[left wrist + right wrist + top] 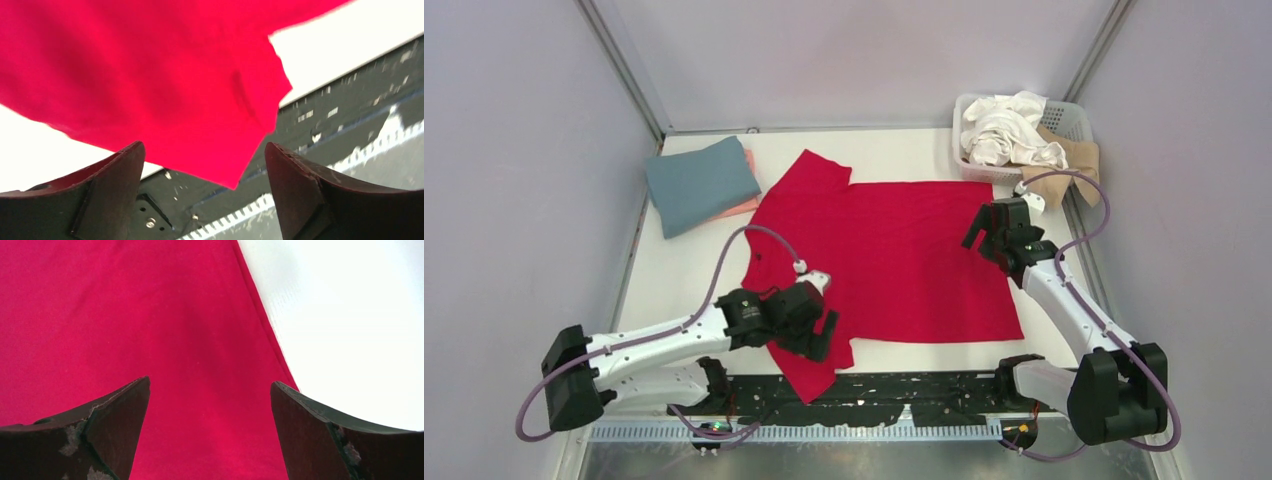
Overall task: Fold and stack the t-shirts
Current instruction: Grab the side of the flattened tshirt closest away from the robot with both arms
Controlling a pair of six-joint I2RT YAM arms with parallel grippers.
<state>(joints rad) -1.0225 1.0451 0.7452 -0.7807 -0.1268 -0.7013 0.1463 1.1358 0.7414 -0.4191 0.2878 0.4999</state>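
A bright red t-shirt [894, 260] lies spread flat across the middle of the white table [684, 280]. Its near sleeve reaches over the black strip [894, 385] at the table's front edge. My left gripper [819, 338] hovers open over that sleeve; in the left wrist view the sleeve corner [235, 170] shows between the fingers of my left gripper [205, 155], untouched. My right gripper [982, 235] stands open above the shirt's right part, and the right wrist view has red cloth [150, 315] under my right gripper [210, 390]. A folded teal t-shirt [699, 183] rests on a salmon pink one [746, 205].
A white slotted basket [1076, 118] at the back right corner holds a crumpled white shirt [1009, 130] and a tan one [1064, 170] that hangs over its side. Grey walls close in the left, back and right.
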